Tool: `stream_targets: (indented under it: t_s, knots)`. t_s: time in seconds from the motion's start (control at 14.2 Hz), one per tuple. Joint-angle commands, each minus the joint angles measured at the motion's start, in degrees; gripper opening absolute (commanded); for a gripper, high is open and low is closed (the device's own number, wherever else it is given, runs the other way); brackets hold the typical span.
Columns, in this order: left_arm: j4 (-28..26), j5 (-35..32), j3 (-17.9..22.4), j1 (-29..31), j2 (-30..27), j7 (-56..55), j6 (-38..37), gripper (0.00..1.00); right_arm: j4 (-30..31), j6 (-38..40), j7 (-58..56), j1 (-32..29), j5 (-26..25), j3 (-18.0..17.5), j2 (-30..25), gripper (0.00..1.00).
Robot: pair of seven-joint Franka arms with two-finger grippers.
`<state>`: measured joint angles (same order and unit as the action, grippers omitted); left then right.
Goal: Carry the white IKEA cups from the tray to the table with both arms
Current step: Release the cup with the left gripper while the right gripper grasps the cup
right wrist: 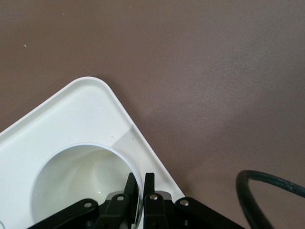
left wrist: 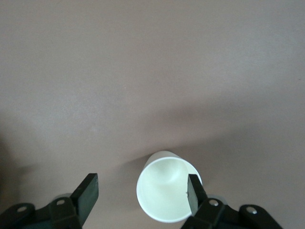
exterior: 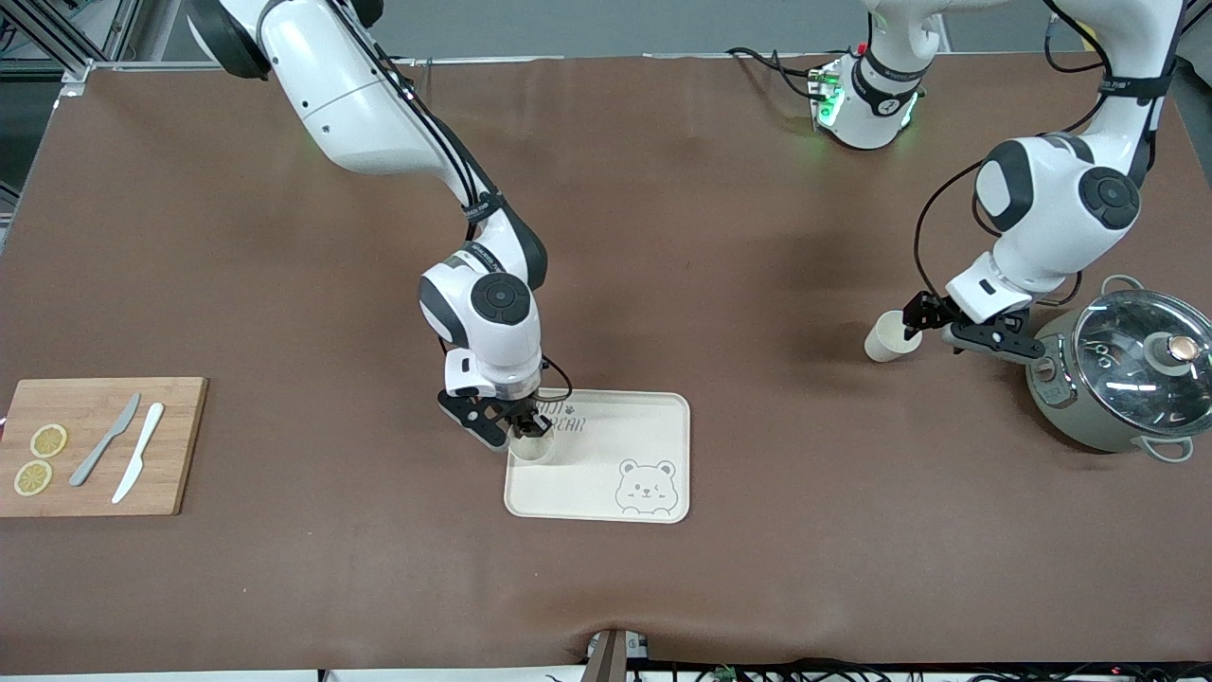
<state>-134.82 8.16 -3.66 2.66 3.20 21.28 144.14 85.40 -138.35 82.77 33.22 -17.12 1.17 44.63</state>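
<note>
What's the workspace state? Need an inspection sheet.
Surface: brown table mat, bare in the middle.
Job's things: one white cup on the bear tray; other white cup upright on the mat beside the pot.
Clutter: lidded pot; cutting board with two knives and lemon slices.
Claws: right claw shut on the tray cup's rim; left claw open above the other cup.
Cables: black cables on both arms.
Surroundings: grey floor and a metal frame beyond the table.

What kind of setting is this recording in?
Probably a robotics lab staged as a kitchen: two arms work at a brown-covered table holding a bear-printed tray, a lidded pot and a cutting board, with cables along the table's edge.
</note>
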Motion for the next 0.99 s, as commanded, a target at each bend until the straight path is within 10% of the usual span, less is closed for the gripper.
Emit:
stream_targets:
  t_s: [0.0,0.92]
  knots:
    - [0.08,1.86,-0.04,0.51,-3.63,0.96,-5.16,0.84,-0.41,0.19,0.99,0.00,-1.16,-0.21,0.11,0.00]
    - [8.42,1.07,0.32,3.85,-9.44,-0.09,-21.26,1.00,-1.02,12.83,-12.52,-2.11,7.87,-3.11,-9.19,0.00]
